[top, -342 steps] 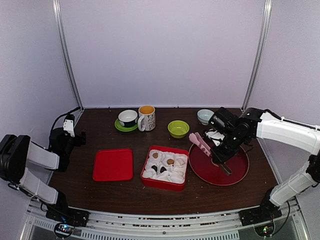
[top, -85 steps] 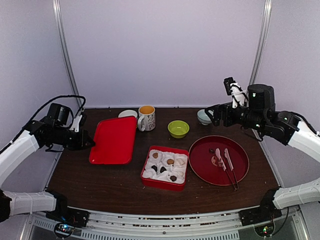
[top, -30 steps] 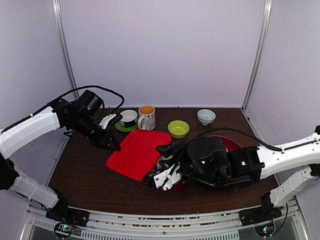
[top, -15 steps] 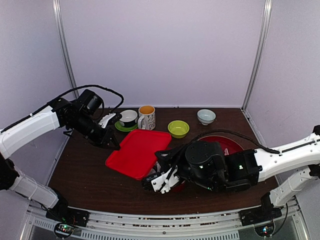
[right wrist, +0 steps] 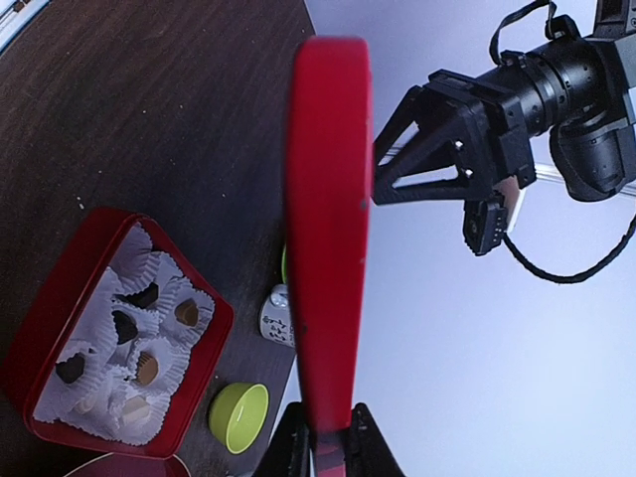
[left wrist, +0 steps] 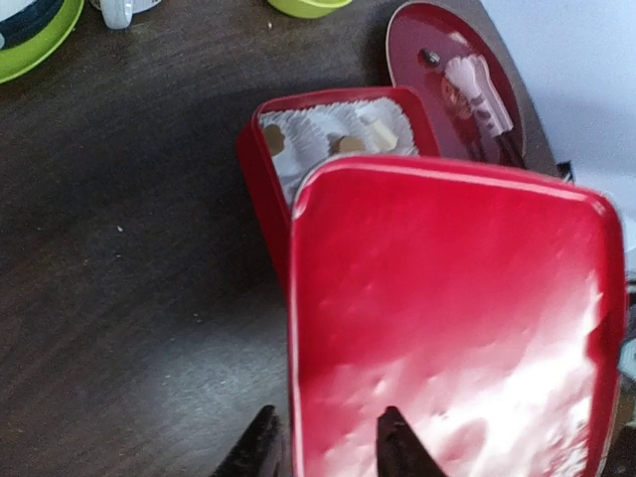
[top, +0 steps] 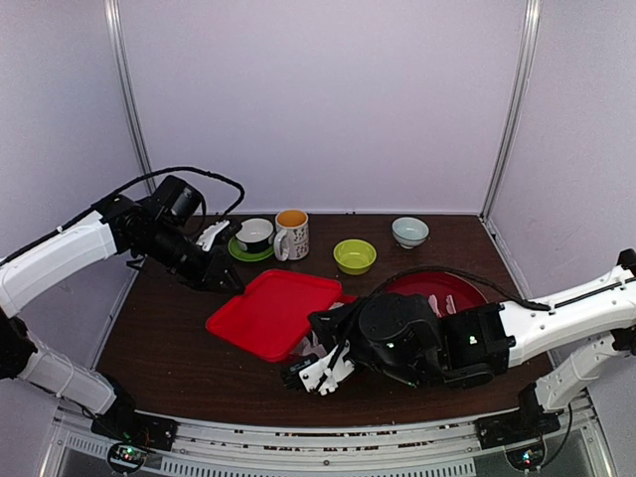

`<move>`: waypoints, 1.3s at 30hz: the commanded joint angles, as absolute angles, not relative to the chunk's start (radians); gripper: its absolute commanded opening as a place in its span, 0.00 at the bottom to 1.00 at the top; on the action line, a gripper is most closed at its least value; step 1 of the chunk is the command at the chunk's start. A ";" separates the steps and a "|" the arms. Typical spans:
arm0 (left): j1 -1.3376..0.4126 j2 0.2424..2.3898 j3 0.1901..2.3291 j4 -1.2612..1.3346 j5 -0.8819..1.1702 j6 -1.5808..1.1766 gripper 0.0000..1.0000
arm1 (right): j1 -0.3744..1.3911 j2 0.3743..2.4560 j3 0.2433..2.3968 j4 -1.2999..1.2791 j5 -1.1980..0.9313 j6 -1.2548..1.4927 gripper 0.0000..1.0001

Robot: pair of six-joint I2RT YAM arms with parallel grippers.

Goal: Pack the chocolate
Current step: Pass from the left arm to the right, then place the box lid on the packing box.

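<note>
**A:** Any way into the box from above?
**B:** No. The lid hangs tilted over it, with the left gripper at its far corner and the right gripper pinched on the near edge. Only a strip of the box shows past the lid's rim.
**A:** Right side?
**B:** The right arm lies low across the front and covers part of the red plate.
**A:** Back row?
**B:** Cup on its saucer, mug, green bowl, pale bowl. There's a gap between the two bowls. The left arm reaches in just in front of the cup.
**A:** Free table?
**B:** Front left, between the left arm and the lid.
</note>
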State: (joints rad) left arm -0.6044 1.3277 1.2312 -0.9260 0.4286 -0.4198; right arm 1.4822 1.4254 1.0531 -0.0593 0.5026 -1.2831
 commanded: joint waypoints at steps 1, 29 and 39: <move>-0.611 1.261 1.209 -0.769 0.500 -0.459 0.42 | 1.495 1.429 1.039 -0.072 0.518 -1.251 0.02; -0.608 0.861 1.313 -0.645 0.044 -0.381 0.86 | 1.455 1.315 1.155 -0.274 0.373 -0.532 0.00; -0.607 0.858 1.410 -0.772 -0.164 -0.377 0.90 | 1.330 1.219 1.141 -0.221 0.150 -0.146 0.00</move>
State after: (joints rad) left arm -0.6060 0.8589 1.3613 -0.7330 -0.0566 -0.3912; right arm 1.3678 1.2789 1.1286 -0.2897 0.2489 -0.3725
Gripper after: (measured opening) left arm 0.904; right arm 0.118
